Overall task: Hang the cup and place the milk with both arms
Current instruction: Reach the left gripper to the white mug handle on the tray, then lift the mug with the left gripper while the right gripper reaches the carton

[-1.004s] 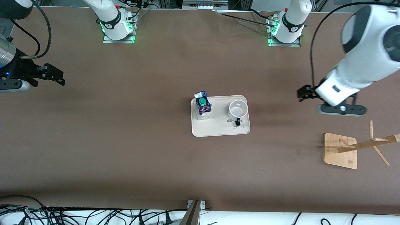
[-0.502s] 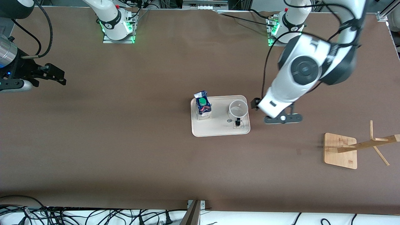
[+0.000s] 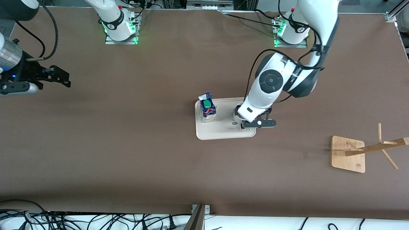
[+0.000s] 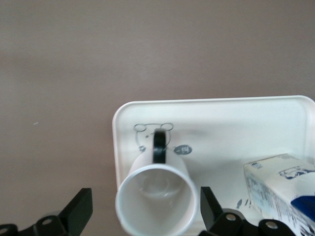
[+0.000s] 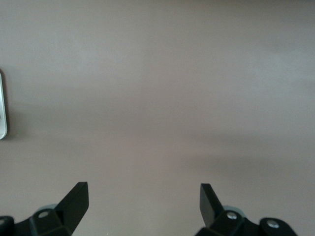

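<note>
Cup [image 4: 156, 204]: left gripper [image 4: 145, 211] has arrived over it, jaws apart.

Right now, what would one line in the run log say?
left gripper: open, straddling cup on tray | right gripper: open, waiting over bare table | milk: on tray | rack: empty

Matt brown covering over the bench [image 3: 127, 153], smooth. Glossy white glazed cup [image 4: 156, 199] with shiny black handle. Cream tray [image 3: 220, 132] of smooth, plastic-looking finish. Printed paper milk carton [image 3: 207, 110], green plastic cap. Pale bare wooden rack [image 3: 348, 153]. Glossy white arm shells, matt black fingers [image 4: 78, 211].
</note>
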